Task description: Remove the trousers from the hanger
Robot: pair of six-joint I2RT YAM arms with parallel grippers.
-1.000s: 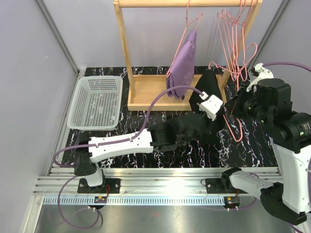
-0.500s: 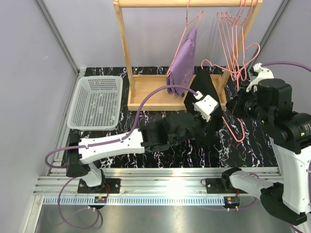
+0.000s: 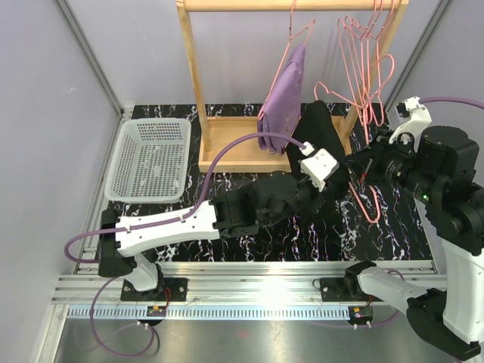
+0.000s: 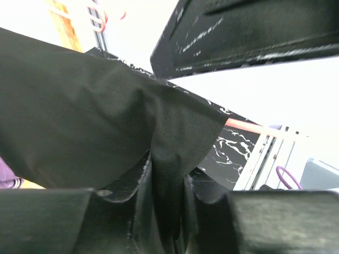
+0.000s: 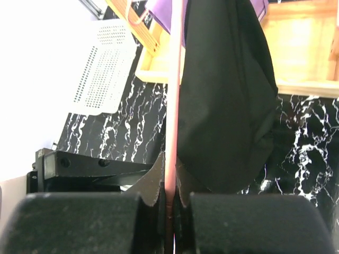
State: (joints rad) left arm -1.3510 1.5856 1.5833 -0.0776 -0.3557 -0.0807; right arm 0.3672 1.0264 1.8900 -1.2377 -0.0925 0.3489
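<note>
Black trousers (image 3: 318, 130): grasped by left tool (image 4: 161, 206), now raised higher beside wooden rack (image 3: 227, 144). Pink hanger (image 5: 172, 106): clenched in right tool (image 5: 169, 209), lifted. Separation judged underway, unfinished.

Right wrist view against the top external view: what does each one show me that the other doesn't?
Only the right wrist view: a close look at the right hand shut on the wire of the pink hanger, with the black trousers hanging right beside it. Only the top external view: the rack's top rail, the empty hangers on it, and the lilac trousers at full length. Both: the black trousers, the pink hanger, the white basket and the rack's wooden base.
</note>
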